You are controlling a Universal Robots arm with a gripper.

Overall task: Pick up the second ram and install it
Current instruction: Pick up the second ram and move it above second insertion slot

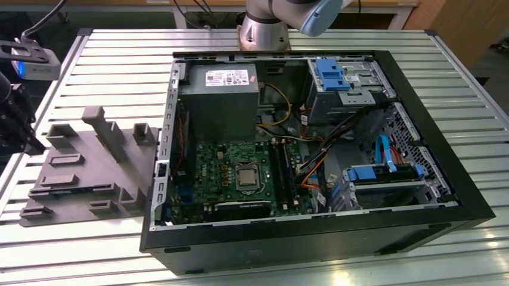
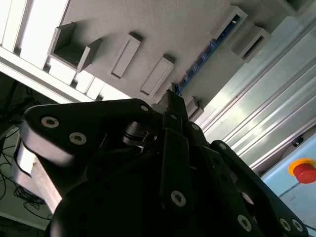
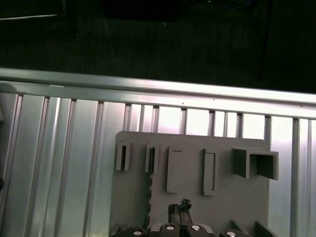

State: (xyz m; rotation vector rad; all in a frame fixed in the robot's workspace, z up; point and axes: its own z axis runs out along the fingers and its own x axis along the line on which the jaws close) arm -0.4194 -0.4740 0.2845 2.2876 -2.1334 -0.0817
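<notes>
Gray moulded plastic is what the gripper hangs over: the fixture with its upright posts lies on the slatted aluminium table, at the exterior view's left, just beside the open computer case. From where I stand, the second ram is in that fixture. It shows as a thin bluish strip seated in a narrow slot along one edge, between small raised holders. In the second wrist view the black gripper's tip points down close to one end of the strip. I cannot tell whether it touches the board, but the gripper is clenched. Nothing shows in its grasp.

The case lies on its side with the panel off. Inside, the green motherboard faces up, and its long black memory slots run beside the processor socket. A gray power supply sits above the board, and blue drive brackets stand toward the exterior view's right. The arm's base rises behind the case. A red button on a yellow ring shows beyond the table edge in the second wrist view.
</notes>
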